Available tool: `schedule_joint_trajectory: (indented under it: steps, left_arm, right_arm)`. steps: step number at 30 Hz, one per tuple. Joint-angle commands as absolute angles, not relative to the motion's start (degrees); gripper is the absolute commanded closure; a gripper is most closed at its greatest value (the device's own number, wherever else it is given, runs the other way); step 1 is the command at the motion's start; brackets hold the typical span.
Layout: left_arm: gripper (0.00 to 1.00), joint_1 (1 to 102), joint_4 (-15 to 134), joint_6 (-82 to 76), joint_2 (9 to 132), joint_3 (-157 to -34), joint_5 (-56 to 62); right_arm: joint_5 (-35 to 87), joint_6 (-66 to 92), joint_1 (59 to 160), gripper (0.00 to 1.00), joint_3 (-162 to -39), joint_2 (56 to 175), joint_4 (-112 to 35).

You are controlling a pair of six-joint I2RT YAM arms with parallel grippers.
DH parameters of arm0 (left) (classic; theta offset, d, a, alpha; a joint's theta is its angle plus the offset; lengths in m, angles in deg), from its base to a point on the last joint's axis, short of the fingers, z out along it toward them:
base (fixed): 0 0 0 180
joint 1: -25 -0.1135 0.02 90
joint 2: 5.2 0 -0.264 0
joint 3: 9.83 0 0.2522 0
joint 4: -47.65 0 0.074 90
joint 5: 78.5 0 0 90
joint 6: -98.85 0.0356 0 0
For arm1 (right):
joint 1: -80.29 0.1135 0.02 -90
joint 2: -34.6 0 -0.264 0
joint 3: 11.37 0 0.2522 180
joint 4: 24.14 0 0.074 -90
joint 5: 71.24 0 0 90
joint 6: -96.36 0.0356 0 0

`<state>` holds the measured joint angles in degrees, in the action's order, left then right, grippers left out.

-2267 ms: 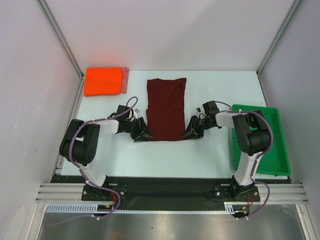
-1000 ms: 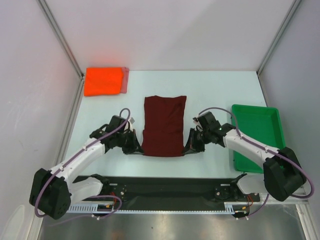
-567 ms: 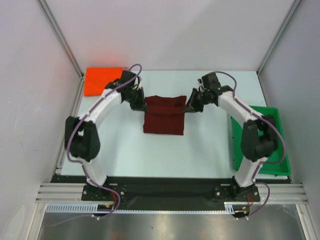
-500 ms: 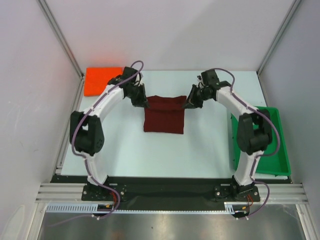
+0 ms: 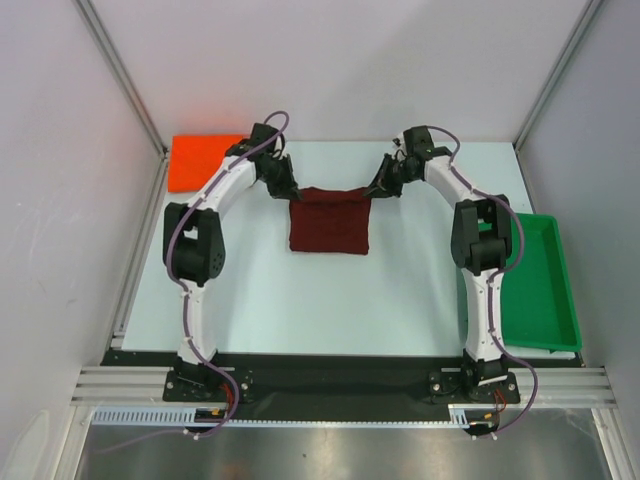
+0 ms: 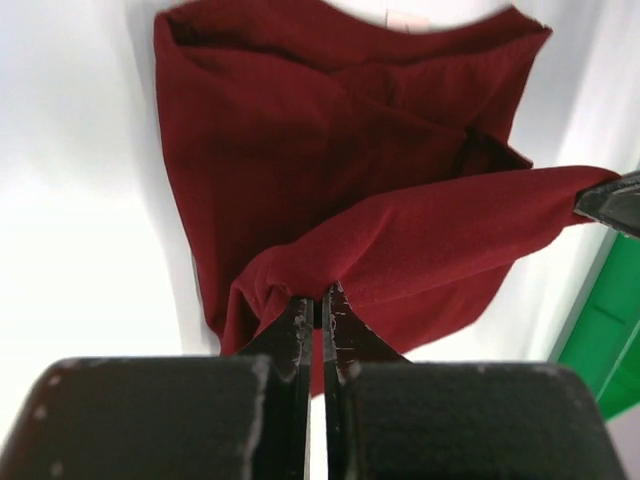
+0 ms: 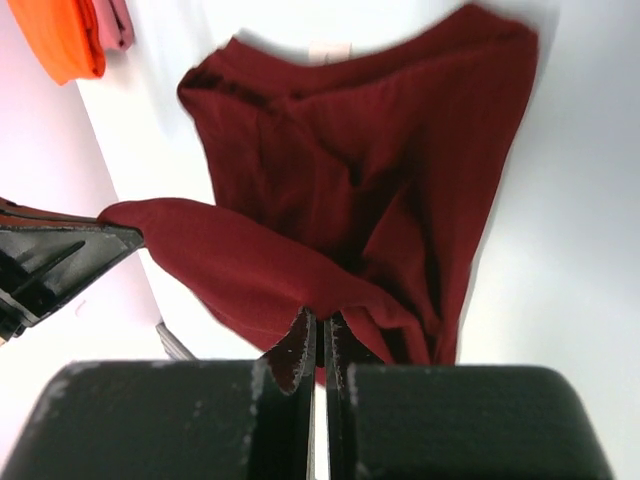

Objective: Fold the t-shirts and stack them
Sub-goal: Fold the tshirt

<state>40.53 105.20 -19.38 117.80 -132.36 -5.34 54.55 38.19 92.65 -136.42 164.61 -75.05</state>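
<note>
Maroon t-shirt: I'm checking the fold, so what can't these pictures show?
- Top external: maroon t-shirt, far corners hidden by the left end effector and right end effector.
- Top external: orange t-shirt, right edge covered by the left arm.
- Right wrist: pinkish t-shirt, cut off by the frame edge.

Between the left gripper (image 5: 290,191) and right gripper (image 5: 378,190) the table (image 5: 300,300) held a maroon t-shirt (image 5: 330,226); leftward an orange t-shirt (image 5: 195,160), perhaps atop a pinkish t-shirt (image 7: 119,22); rightward a green tray (image 5: 546,282).

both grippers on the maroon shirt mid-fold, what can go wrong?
The left gripper and right gripper pinch only thin cloth of the maroon t-shirt at their tips; one slip would skew the fold.
The lifted edge sags between them, so releasing now may leave wrinkles.
The left arm is close to the orange t-shirt and might nudge it.
</note>
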Motion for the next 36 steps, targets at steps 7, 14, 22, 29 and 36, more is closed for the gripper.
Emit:
schedule_joint_trajectory:
  steps: [7,14,22,29,36]
  left_arm:
    - [1.00,39.33,92.71,-22.61,118.90,-133.45,-3.89]
    - [1.00,38.19,92.18,-24.19,127.07,-140.83,-4.58]
    - [0.98,36.87,91.99,-25.69,132.96,-146.45,-4.94]
    - [0.27,36.87,89.36,-24.20,125.24,-139.26,0.06]
    - [0.29,38.01,91.39,-20.86,112.32,-132.41,3.16]
  right_arm:
    - [58.13,39.57,90.14,1.00,-145.46,169.85,-68.41]
    - [59.72,41.77,89.87,0.94,-152.13,177.67,-67.00]
    - [62.53,45.46,89.52,0.84,-160.93,185.59,-63.31]
    - [62.36,44.34,87.59,0.43,-163.12,183.32,-64.52]
    - [55.52,37.49,84.95,0.32,-162.25,174.88,-80.07]
